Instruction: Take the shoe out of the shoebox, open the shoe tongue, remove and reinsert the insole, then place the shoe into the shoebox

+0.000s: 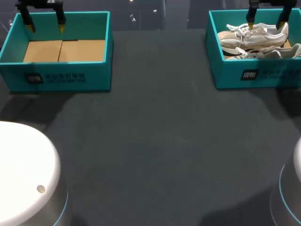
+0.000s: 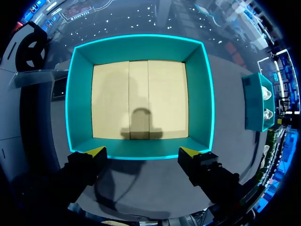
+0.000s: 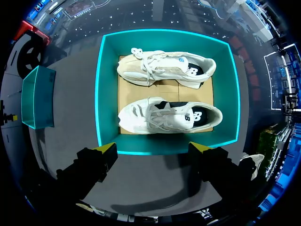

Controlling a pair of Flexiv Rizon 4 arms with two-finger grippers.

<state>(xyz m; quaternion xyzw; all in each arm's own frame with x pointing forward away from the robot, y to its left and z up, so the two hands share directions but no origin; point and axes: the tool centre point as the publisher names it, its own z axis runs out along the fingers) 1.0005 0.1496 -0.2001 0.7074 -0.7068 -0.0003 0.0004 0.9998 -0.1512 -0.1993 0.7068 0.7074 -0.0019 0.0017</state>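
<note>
In the head view the left claw (image 1: 45,27) hangs above an empty box (image 1: 61,77) and the right claw (image 1: 266,24) above the shoebox (image 1: 214,56) with two shoes (image 1: 256,36), and each wrist view in turn shows its claw wide open, holding nothing.

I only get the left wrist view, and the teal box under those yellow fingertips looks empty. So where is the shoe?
Observer: The head view shows two shoes in the other teal box, over on the robot's right.
Operator: How are they lying?
Observer: In the right wrist view, a beige shoe and a white shoe lie side by side on the cardboard floor, toes pointing the same way.
Operator: Is the other arm holding one?
Observer: No. The right end effector hangs open above that box, with nothing between its fingers.
</note>
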